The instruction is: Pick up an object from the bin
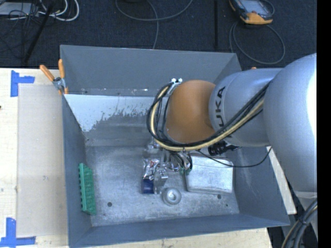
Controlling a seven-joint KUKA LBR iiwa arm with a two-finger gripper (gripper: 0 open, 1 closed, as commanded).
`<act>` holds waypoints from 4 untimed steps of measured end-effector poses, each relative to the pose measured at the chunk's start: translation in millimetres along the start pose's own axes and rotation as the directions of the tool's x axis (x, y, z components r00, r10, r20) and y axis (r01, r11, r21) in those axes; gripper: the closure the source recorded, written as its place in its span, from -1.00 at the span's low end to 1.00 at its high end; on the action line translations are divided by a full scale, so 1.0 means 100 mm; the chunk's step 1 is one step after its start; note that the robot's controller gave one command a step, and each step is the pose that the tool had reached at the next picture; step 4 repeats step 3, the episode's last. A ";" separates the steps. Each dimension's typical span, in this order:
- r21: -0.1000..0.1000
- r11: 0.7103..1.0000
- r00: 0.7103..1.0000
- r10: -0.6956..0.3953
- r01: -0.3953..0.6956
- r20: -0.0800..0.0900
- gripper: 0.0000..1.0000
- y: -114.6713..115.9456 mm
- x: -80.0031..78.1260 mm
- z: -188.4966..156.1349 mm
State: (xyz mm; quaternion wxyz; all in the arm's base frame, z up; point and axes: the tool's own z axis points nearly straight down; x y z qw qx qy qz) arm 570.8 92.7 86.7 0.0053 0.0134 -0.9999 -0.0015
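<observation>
Fingers (156,174) over small blue obj (149,186), ctr of bin (111,154), open/shut unclear; "UKA" legible on arm (243,107).

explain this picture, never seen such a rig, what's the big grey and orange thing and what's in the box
One camera looks down into a grey metal bin from above, slightly sideways. The big grey shape entering from the right is a robot arm; the orange cover and cables belong to it. Its gripper hangs low near the bin's middle, just above a small blue object. Close by lie a round silvery cap and a flat grey rectangular block; a green toothed plastic strip lies far left. Whether anything is held, I cannot tell.
</observation>
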 end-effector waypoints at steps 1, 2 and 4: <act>-0.002 1.000 1.000 0.004 -0.004 0.025 1.00 -0.01 -0.04 -0.01; 0.008 0.934 0.934 -0.356 0.356 0.015 1.00 -0.09 0.01 -1.06; 0.010 0.921 0.921 -0.389 0.389 0.018 1.00 -0.17 0.02 -2.09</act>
